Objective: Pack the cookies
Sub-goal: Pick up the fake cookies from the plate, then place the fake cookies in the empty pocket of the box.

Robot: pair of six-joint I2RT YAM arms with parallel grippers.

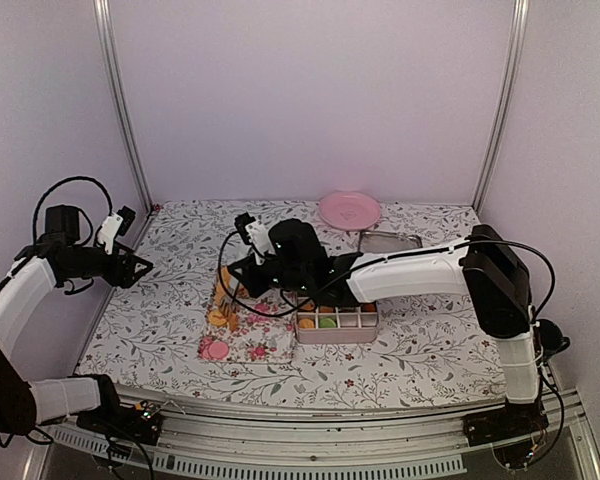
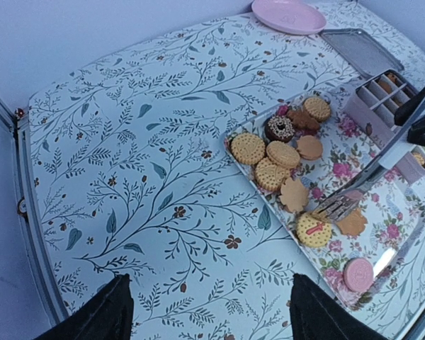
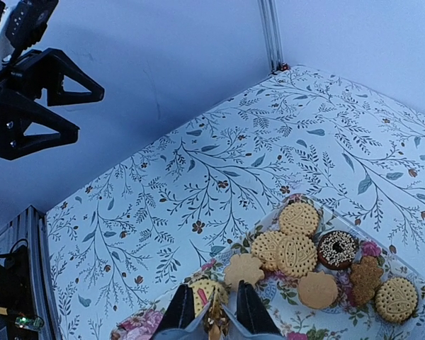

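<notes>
Cookies (image 2: 283, 154): small flat biscuits, mostly golden rounds with ridged rims, lying loose and partly overlapping on rose-patterned tray (image 2: 393, 212) at mid tabletop (image 2: 142, 163). Among them a dark ring-shaped one (image 2: 278, 128) dotted with pale sprinkles, a brown figure-shaped one (image 2: 301, 119) touching it, a plain smooth round, a flower-edged piece, a yellow round (image 2: 314, 230) marked with a pink cross, and a pink disc (image 2: 358, 274) alone near tray's near left corner. A few more, orange and green, already in left cells of divided box (image 1: 337, 336) just right of tray. Right gripper (image 3: 216, 312) raised well above tray, tips towards cross-marked round, jaws at a slim gap with something golden showing between; cannot tell whether grasping it. Left gripper (image 1: 135, 265) high at tabletop's left edge, well apart from tray, jaws released and spread wide, nothing between. Pink plate (image 1: 349, 210) at far edge, metal tray (image 1: 388, 242) just beside it.
</notes>
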